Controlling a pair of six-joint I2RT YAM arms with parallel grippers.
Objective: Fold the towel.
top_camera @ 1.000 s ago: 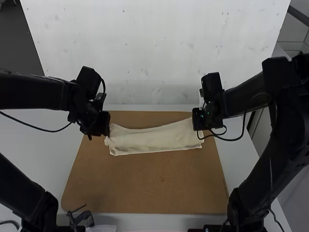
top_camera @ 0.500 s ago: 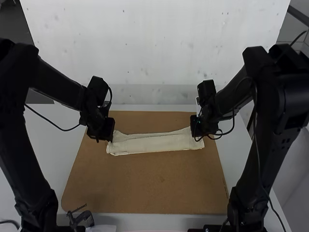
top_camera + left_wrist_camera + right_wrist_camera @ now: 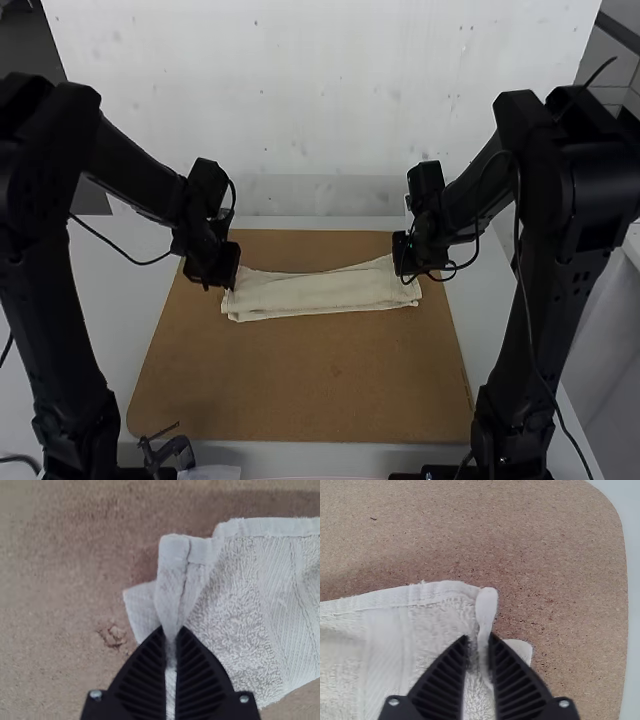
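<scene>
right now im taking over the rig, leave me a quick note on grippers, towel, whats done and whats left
Left gripper: shut on the towel's left end.
Right gripper: shut on its right end.
Towel: long narrow strip across the far half of the board.
Done: looks folded over at least once; exact count unclear. A lower layer pokes out at both ends.
Left: probably lay this fold down, let go, square the edges.
</scene>
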